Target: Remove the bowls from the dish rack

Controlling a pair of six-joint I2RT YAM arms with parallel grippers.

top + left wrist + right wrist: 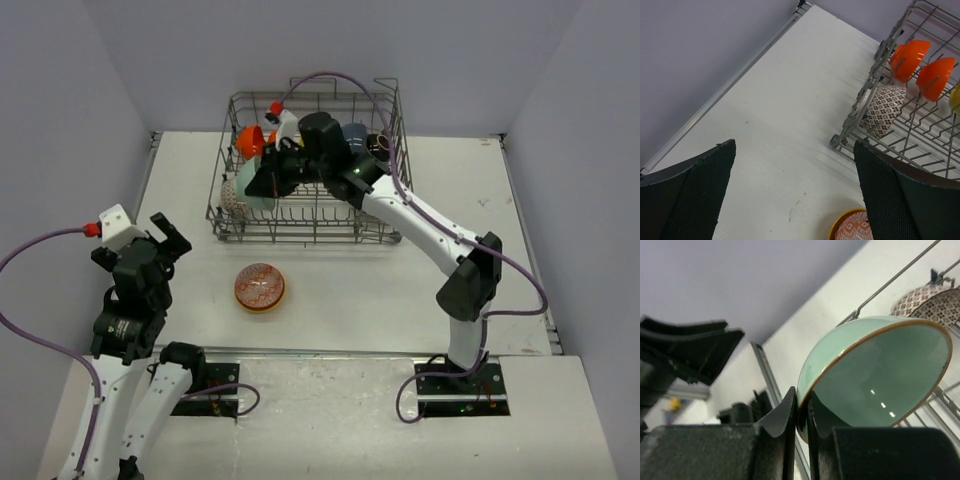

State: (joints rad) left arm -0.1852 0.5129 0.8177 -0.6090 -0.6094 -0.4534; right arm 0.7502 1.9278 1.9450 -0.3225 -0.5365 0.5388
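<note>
Right arm hides most bowls in the grey wire dish rack (312,228). Right tool (802,412) pinched tight on the rim of the glossy mint bowl (880,375), at the rack's left end. Left tool (795,192) spread wide, empty, over the white worktop (350,290). Orange patterned bowl (260,288) sits there, cut off in the left wrist view.

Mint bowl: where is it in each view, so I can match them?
Top external: mint bowl at the dish rack's left end.
Left wrist: not in view.
Right wrist: centre-right, rim gripped by the right pincer.
Shared landmark: brown-patterned bowl, in all three.
</note>
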